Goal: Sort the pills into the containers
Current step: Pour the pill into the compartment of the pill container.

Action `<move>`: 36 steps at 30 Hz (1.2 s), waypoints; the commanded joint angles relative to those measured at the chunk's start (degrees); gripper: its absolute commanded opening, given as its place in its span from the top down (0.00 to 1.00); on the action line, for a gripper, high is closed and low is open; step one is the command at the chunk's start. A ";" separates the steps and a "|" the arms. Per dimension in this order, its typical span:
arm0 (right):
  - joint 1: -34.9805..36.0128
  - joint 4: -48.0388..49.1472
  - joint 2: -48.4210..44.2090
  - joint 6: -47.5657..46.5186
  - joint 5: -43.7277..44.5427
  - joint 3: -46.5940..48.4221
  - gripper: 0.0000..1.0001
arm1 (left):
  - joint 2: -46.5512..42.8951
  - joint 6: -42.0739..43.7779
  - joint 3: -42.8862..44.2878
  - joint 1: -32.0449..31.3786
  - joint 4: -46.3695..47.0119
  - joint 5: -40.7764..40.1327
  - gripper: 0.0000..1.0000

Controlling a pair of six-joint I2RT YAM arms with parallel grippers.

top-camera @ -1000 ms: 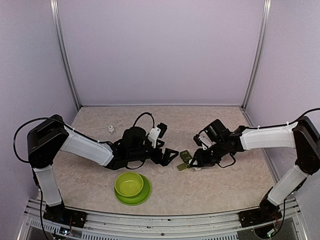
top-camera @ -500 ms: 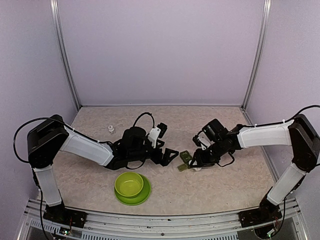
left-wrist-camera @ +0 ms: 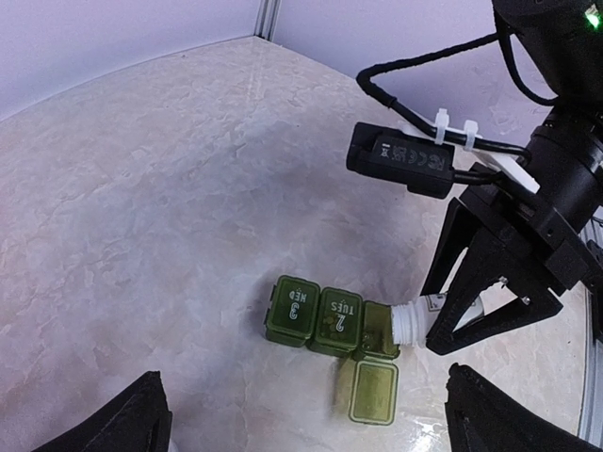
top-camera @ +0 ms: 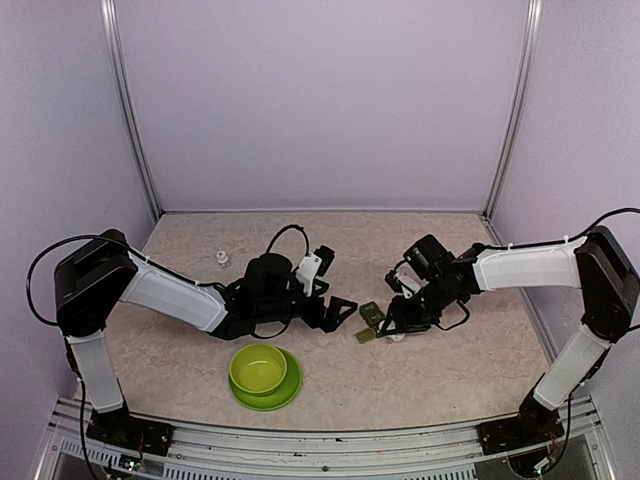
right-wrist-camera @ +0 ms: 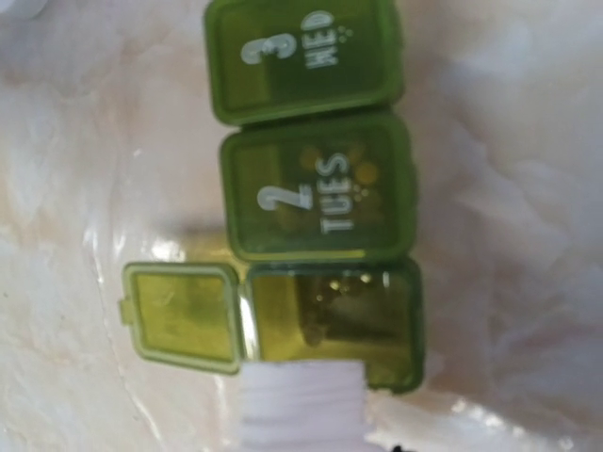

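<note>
the left arm (top-camera: 170,295) is reaching low toward the centre, elbow bent, forearm lying close to the surface. the left gripper (top-camera: 343,309) is pointing right, its jaws standing wide apart and holding nothing. the right arm (top-camera: 525,268) is stretching in from the right, wrist dipping down. the right gripper (top-camera: 393,328) is facing the left one, pinching a bottle (left-wrist-camera: 412,321) and tilting it mouth-down.
</note>
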 commanded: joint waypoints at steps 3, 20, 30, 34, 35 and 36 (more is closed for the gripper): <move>-1.15 -2.62 0.63 -1.06 -1.56 2.31 1.00 | -1.18 0.69 0.43 -0.01 -0.20 -0.10 0.01; -2.40 -9.88 4.16 -5.53 -2.50 7.71 1.00 | -1.35 0.79 0.34 -0.01 -0.12 -0.20 0.01; -2.41 -13.20 6.02 -6.99 -2.20 10.54 1.00 | -1.01 0.82 0.47 -0.01 -0.12 -0.29 0.01; -2.41 -13.56 6.26 -7.23 -1.81 11.01 1.00 | -1.00 0.87 0.50 -0.01 -0.12 -0.29 0.01; -2.41 -13.50 6.33 -7.26 -1.89 10.99 1.00 | -1.00 0.84 0.51 -0.01 -0.07 -0.29 0.01; -2.41 -13.47 6.35 -7.25 -1.97 10.95 1.00 | -0.96 0.82 0.49 -0.01 -0.10 -0.36 0.01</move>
